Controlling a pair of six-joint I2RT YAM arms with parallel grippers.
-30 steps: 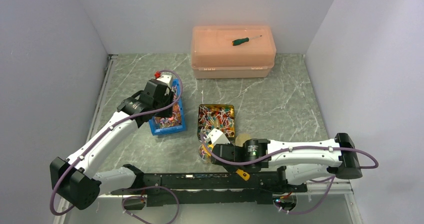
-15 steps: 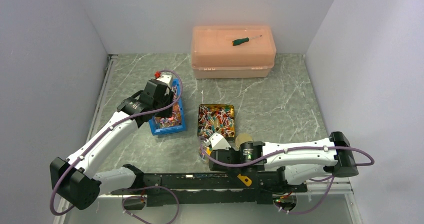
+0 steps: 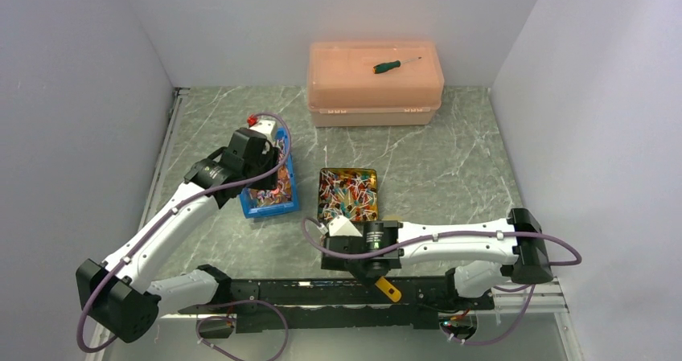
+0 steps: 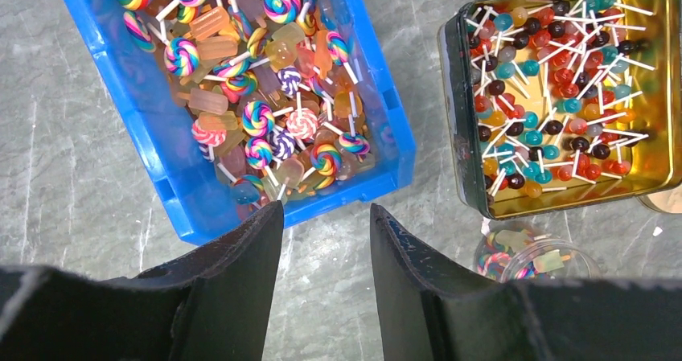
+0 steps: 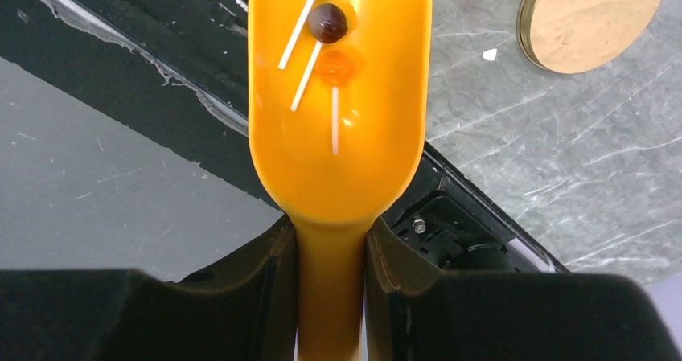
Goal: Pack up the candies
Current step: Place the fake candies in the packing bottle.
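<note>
Candies [image 5: 328,23] could spill if the orange scoop [image 5: 338,152], pinched by the right gripper [image 5: 330,252], tilts; the left gripper [image 4: 326,220] hangs spread, empty.

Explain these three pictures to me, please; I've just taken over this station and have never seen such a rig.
Two white robot arms are bolted at the near edge of a grey marbled table. The wide picture looks down from above and behind them. The other two come from a camera on each wrist.

The left claw is open and empty above a blue plastic bin of swirl lollipops. Beside the bin stands a square gold tin of small ball lollipops. Near that is a small clear jar with a few sweets.

The right claw is shut on the handle of an orange plastic scoop carrying three more ball lollipops. A round gold lid lies on the table. At the back, a green-handled screwdriver rests on a peach plastic box.
</note>
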